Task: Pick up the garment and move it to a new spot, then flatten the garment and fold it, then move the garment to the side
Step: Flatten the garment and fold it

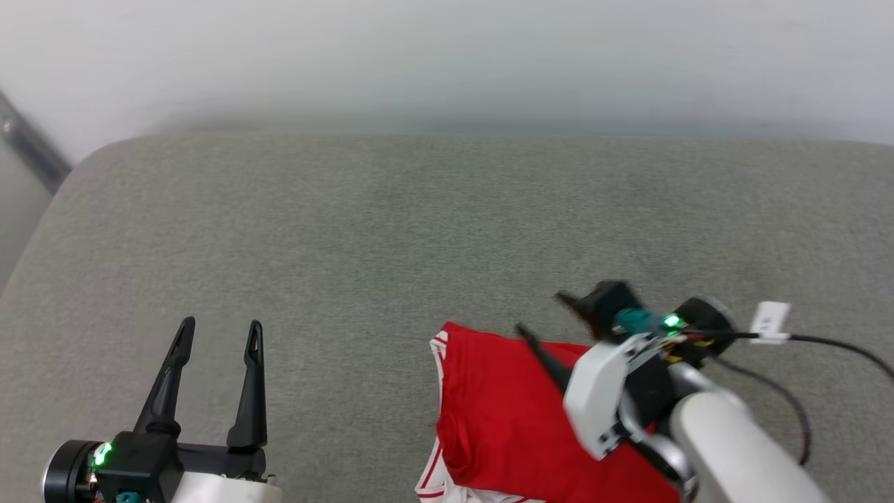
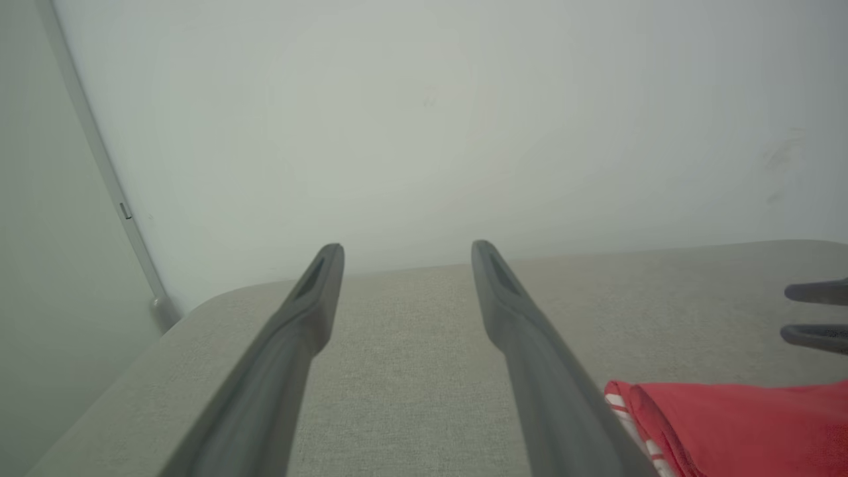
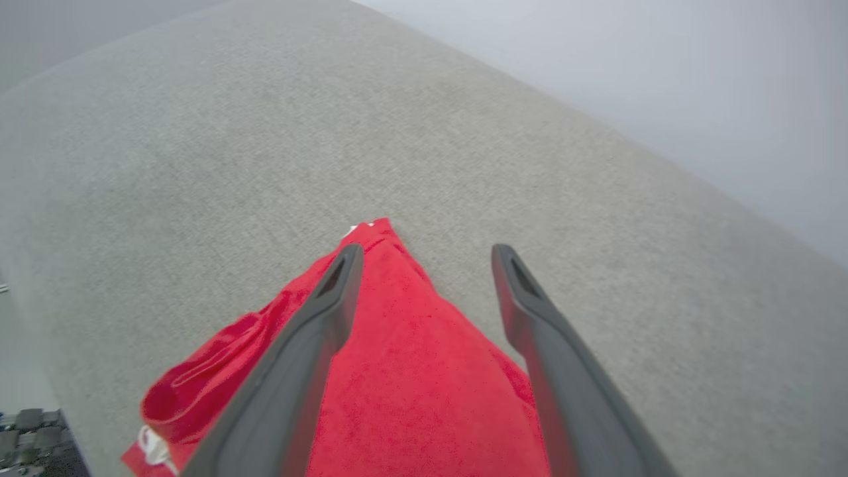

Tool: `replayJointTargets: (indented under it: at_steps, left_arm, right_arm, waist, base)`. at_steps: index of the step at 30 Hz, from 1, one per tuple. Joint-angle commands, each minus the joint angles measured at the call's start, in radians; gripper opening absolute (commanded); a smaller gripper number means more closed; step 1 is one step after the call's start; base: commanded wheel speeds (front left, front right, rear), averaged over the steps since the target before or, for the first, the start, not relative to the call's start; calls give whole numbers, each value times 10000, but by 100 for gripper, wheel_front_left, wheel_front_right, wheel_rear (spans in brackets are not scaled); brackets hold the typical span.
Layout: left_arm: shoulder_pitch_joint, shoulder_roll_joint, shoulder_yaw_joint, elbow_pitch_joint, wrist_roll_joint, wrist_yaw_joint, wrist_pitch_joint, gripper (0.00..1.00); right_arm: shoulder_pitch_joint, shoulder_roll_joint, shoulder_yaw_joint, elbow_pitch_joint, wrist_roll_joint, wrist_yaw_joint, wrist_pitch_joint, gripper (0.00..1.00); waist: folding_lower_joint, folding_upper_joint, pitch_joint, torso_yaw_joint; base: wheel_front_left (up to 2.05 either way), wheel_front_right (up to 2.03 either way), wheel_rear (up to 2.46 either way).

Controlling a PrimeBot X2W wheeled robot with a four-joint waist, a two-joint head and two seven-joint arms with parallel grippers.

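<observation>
The garment lies folded into a compact red bundle on the grey fabric surface, near the front edge right of centre. White striped trim shows along its left side; the lettering and number are hidden. My right gripper hovers open over the garment's far edge, fingers pointing up and left. In the right wrist view the red garment spreads beneath and between the right gripper's spread fingers, nothing pinched. My left gripper stands open at the lower left, well apart from the garment, with bare fabric between its fingers.
A pale wall rises behind the grey surface. A grey rail runs down the wall at the far left corner. A black cable with a white tag trails from my right wrist. The right gripper's fingertips show at the left wrist view's right edge.
</observation>
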Motion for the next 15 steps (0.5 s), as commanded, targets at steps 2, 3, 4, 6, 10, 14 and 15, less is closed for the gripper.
replayJointTargets:
  at_steps: [2, 3, 4, 6, 10, 14, 15]
  left_arm:
    - [-145, -19, 10, -51, -6, -6, -22, 100]
    - [-142, -25, 20, -62, -33, -7, -22, 100]
    - [-150, -32, 15, -67, -45, -7, -22, 100]
    - [-147, -54, 24, -68, -126, -8, -22, 100]
    - [-168, -92, -37, -70, -171, -8, -22, 100]
    - [-238, -117, -56, -86, -174, -9, -22, 100]
    - [-250, -127, -52, -99, -206, -9, -22, 100]
  right_arm:
    - [-216, -281, -383, -39, -232, -6, -417, 100]
    - [-252, -364, -604, -71, -325, -6, -629, 100]
    - [-281, -497, -840, -100, -409, -6, -839, 100]
    - [-282, -780, -1368, -136, -650, -9, -1299, 100]
    - [129, -1172, -2407, -234, -1362, -7, -2371, 100]
    - [840, -1002, -3737, -606, -1724, -7, -3457, 100]
    - [1045, -922, -4084, -738, -1794, -7, -3707, 100]
  waist:
    - [0, 0, -58, -321]
    - [0, 0, -64, -418]
    - [0, 0, -63, -505]
    - [0, 0, -46, -675]
    - [0, 0, 29, -924]
    - [0, 0, 112, -1065]
    - [0, 0, 123, -1087]
  base:
    - [0, 0, 0]
    - [0, 0, 0]
    - [0, 0, 0]
    - [0, 0, 0]
    - [0, 0, 0]
    - [0, 0, 0]
    - [0, 0, 0]
